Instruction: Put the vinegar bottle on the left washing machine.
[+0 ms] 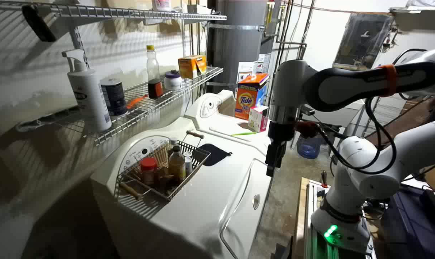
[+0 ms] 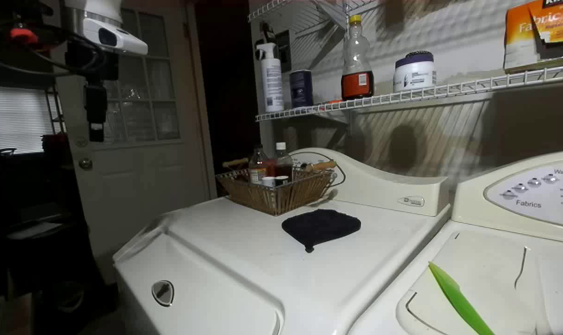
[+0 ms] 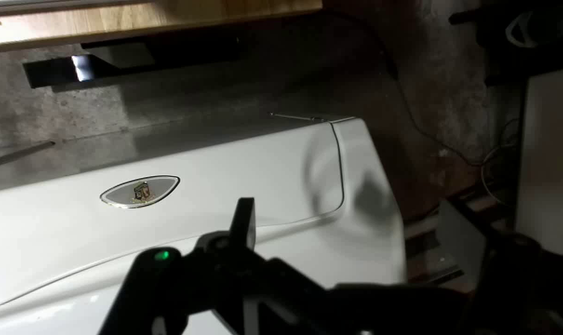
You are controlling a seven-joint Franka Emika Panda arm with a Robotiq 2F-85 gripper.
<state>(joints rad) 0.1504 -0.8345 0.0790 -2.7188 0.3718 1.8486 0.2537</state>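
Note:
The vinegar bottle (image 1: pixel 177 167) seems to be the short bottle with amber contents in the wire basket (image 1: pixel 188 178); its cap looks dark. It also shows in an exterior view (image 2: pixel 257 174). A bottle with a white cap (image 2: pixel 284 160) stands beside it. The basket sits on the left washing machine (image 2: pixel 244 246), near its control panel. My gripper (image 1: pixel 274 169) hangs above the machine's front edge, apart from the basket. In the wrist view, its fingers (image 3: pixel 349 204) are wide apart with nothing between them, and the machine's front (image 3: pixel 272 163) shows below. The bottle is out of the wrist view.
A red-lidded jar (image 1: pixel 149 171) shares the basket. A dark cloth (image 2: pixel 321 228) lies beside it. A green utensil (image 2: pixel 463 298) and a Tide box (image 1: pixel 245 102) are on the right machine. A wire shelf with a white spray bottle (image 1: pixel 90 100) and syrup bottle (image 1: pixel 154 77) hangs above.

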